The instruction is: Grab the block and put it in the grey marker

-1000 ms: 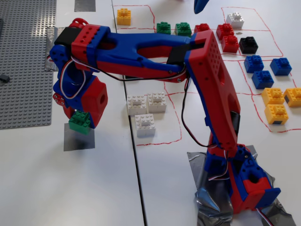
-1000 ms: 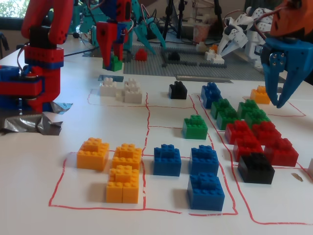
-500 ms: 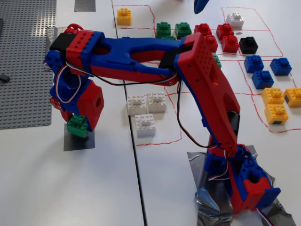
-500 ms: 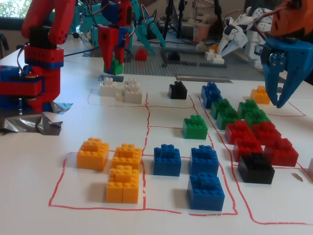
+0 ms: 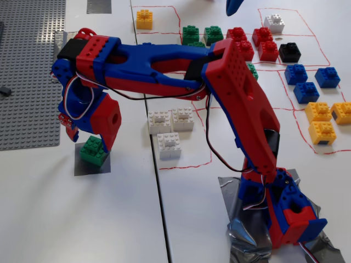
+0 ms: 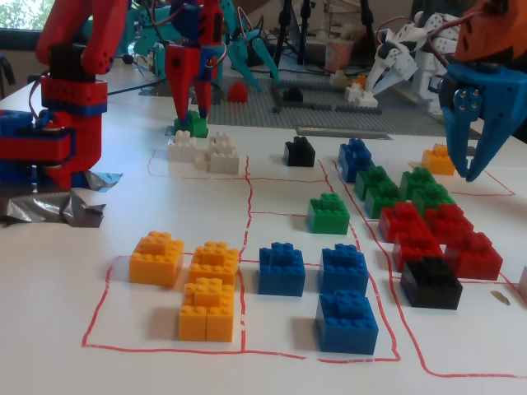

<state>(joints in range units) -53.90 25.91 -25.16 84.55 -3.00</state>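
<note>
The green block (image 5: 92,152) rests a little tilted on the grey marker (image 5: 88,167), a flat tape patch left of centre in a fixed view. My gripper (image 5: 90,141) hangs right above it and is open. Its red fingers (image 5: 107,125) straddle the block's top without clamping it. In the low fixed view the block (image 6: 195,125) sits on the table left of centre, under the gripper (image 6: 190,115). The marker is mostly hidden there.
A large grey studded baseplate (image 5: 27,71) lies left of the marker. Three white bricks (image 5: 170,129) sit to its right inside red-lined cells. Other green, red, blue, yellow and black bricks fill cells further right. Another robot's blue claw (image 6: 473,123) hangs at the right.
The block has dropped out of the gripper's hold onto the grey marker. The gripper has moved down and its fingers have spread.
</note>
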